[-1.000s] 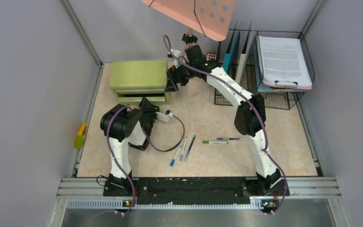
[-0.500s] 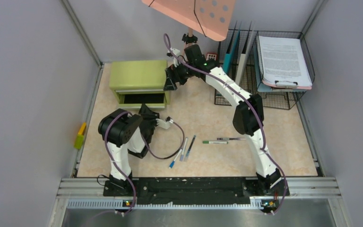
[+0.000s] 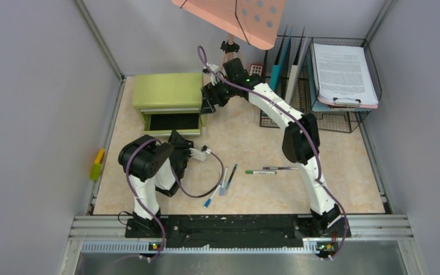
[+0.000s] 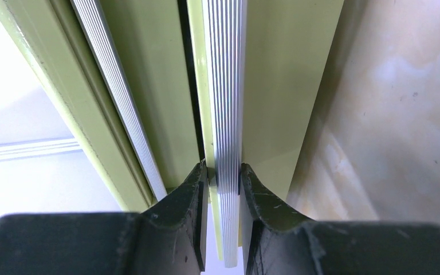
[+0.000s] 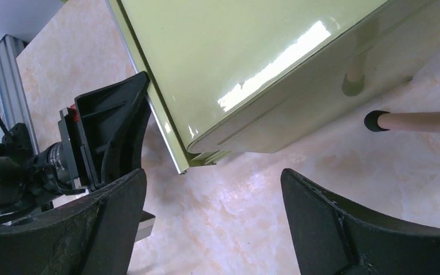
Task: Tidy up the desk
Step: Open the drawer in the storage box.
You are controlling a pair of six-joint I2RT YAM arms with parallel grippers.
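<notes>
Left claw (image 4: 223, 175) clamped on the ribbed handle (image 4: 224, 86) of the open drawer (image 3: 173, 121), right claw (image 5: 213, 180) gaping beside the green cabinet (image 3: 168, 90) at the back of the tabletop (image 3: 252, 137) beneath both arms, a straight, level pull looked wisest

The printed sheet (image 3: 344, 69) carries lines too small to read.

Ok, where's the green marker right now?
Top view: the green marker lies mid-desk, just left of the right arm, beside a dark pen.
</notes>
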